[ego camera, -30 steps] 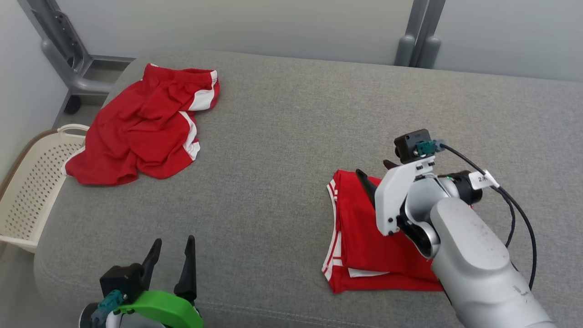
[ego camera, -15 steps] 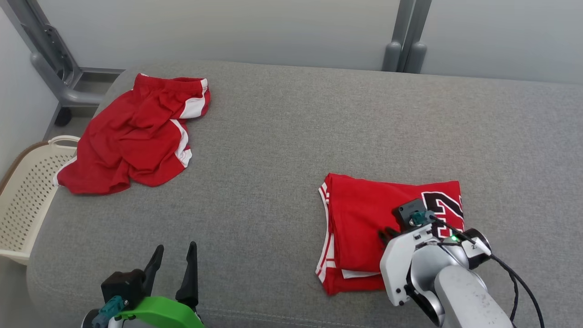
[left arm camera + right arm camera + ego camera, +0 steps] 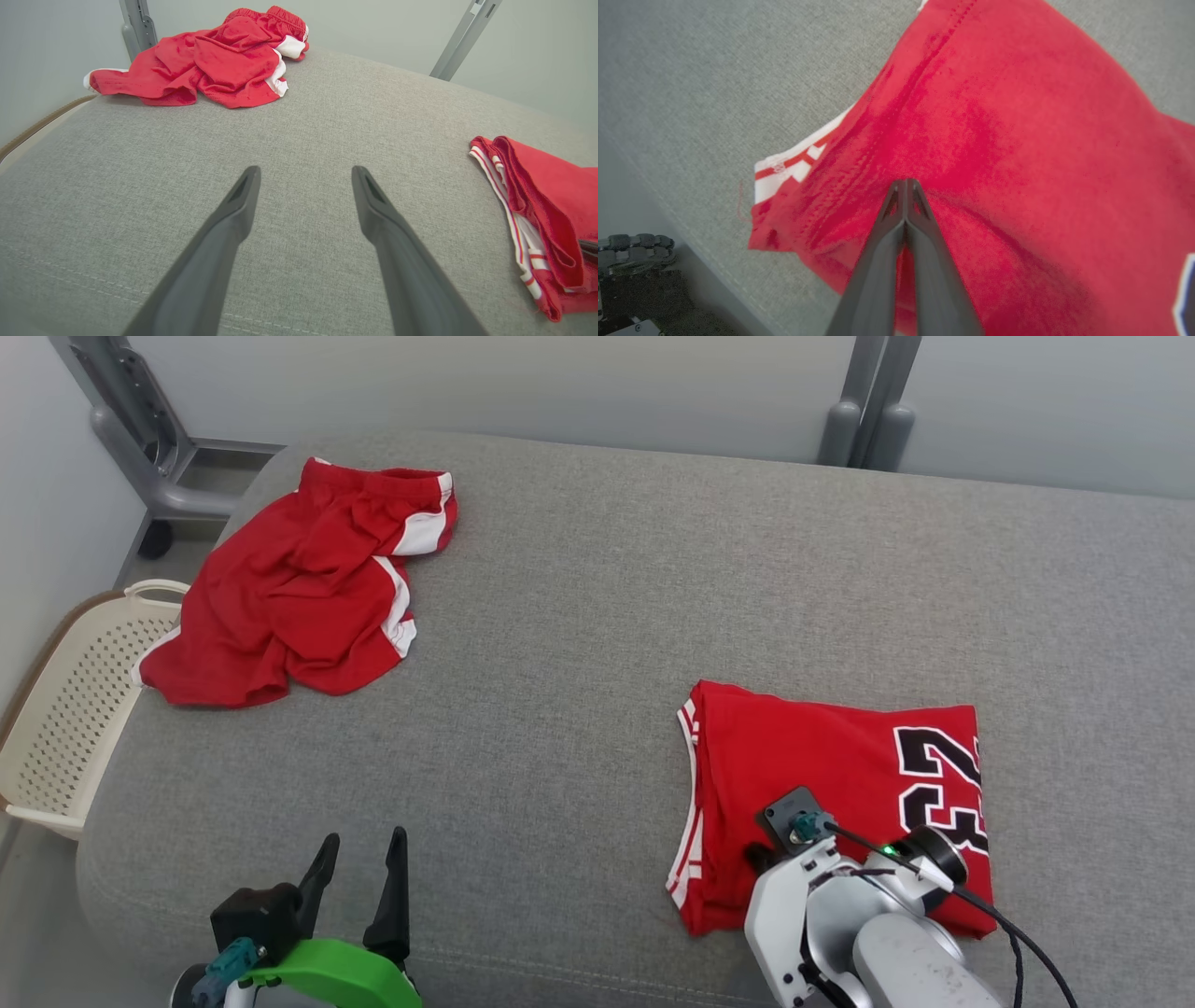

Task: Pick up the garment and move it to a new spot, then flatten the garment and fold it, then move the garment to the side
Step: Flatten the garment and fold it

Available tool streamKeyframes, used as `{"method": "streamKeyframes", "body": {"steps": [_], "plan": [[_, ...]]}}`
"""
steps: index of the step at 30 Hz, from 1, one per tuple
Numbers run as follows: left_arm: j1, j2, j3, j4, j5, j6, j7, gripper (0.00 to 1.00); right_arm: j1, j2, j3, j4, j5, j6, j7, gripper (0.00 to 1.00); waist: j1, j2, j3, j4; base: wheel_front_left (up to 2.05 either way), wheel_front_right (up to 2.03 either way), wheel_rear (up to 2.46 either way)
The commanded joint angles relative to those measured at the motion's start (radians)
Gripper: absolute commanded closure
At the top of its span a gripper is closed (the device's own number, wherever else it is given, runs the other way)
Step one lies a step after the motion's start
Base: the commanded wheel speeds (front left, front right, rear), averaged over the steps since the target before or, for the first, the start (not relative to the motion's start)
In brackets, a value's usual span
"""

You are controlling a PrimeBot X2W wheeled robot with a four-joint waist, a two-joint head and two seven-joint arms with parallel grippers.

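So the folded red jersey sits on the right half of the grey cushion, close to the near edge. It's a tidy rectangle. The white-and-red striped trim runs down its left side and the black number is at its right end.

The right pincer is right on top of it, over the near-left part of the fold, not far from that striped corner. In the right wrist view the two dark fingers are squeezed fully together and the tips are down on the red cloth. A faint crease runs away from the tips. I honestly can't tell if any fabric is actually pinched between them or if they're just pressing on it. From the head view the white wrist covers most of the fingers, and it overlaps the jersey's front edge.

The left pincer is well apart from the jersey, down at the near-left of the cushion. Its fingers are spread wide with nothing in them, just bare grey fabric between the tips. From its wrist camera the jersey's layered left edge shows off to the right.

Other stuff: crumpled red shorts with white panels at the far-left corner of the cushion, and a cream perforated basket just off the left edge.
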Motion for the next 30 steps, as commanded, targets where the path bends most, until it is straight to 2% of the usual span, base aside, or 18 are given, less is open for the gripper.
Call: {"method": "streamKeyframes", "body": {"steps": [1,13,17,21,22,23,24,30], "plan": [[-0.015,-0.002,0.000,0.001,-0.007,-0.004,-0.005,0.00,-0.008,-0.002,0.009,0.006,0.009,-0.001,0.001,1.00,0.0000,0.0000,0.006,0.007,0.00,0.00,0.00],[-0.021,-0.005,0.008,0.013,-0.010,-0.001,-0.012,0.00,-0.020,-0.002,0.173,0.004,0.116,-0.001,0.015,1.00,0.0000,0.0000,0.012,0.015,0.00,0.00,0.00],[-0.024,-0.005,0.009,0.017,-0.010,-0.003,-0.011,0.00,-0.040,-0.003,0.187,-0.023,0.137,-0.001,0.010,1.00,0.0000,0.0000,0.009,0.009,0.00,0.00,0.00],[-0.020,-0.001,0.013,0.020,-0.011,-0.002,-0.013,0.00,-0.047,-0.003,0.155,-0.067,0.157,-0.001,0.011,1.00,0.0000,0.0000,-0.001,-0.002,0.00,0.00,0.00],[-0.018,-0.001,0.014,0.018,-0.010,0.002,-0.013,0.00,-0.049,-0.003,0.140,-0.081,0.169,-0.001,0.018,0.92,0.0000,0.0000,-0.004,-0.005,0.00,0.00,0.00],[-0.014,0.001,0.014,0.015,-0.010,0.005,-0.014,0.00,-0.051,-0.003,0.122,-0.095,0.179,-0.001,0.027,0.41,0.0000,0.0000,-0.007,-0.008,0.00,0.00,0.00],[-0.010,0.003,0.014,0.013,-0.009,0.007,-0.014,0.00,-0.058,-0.003,0.101,-0.110,0.177,-0.001,0.034,0.00,0.0000,0.0000,-0.010,-0.012,0.00,0.00,0.00],[0.006,0.012,0.014,-0.003,-0.009,0.014,-0.009,0.00,-0.063,-0.003,-0.041,-0.184,0.089,-0.001,0.083,0.00,0.0000,0.0000,-0.026,-0.030,0.00,0.00,0.00]]}}
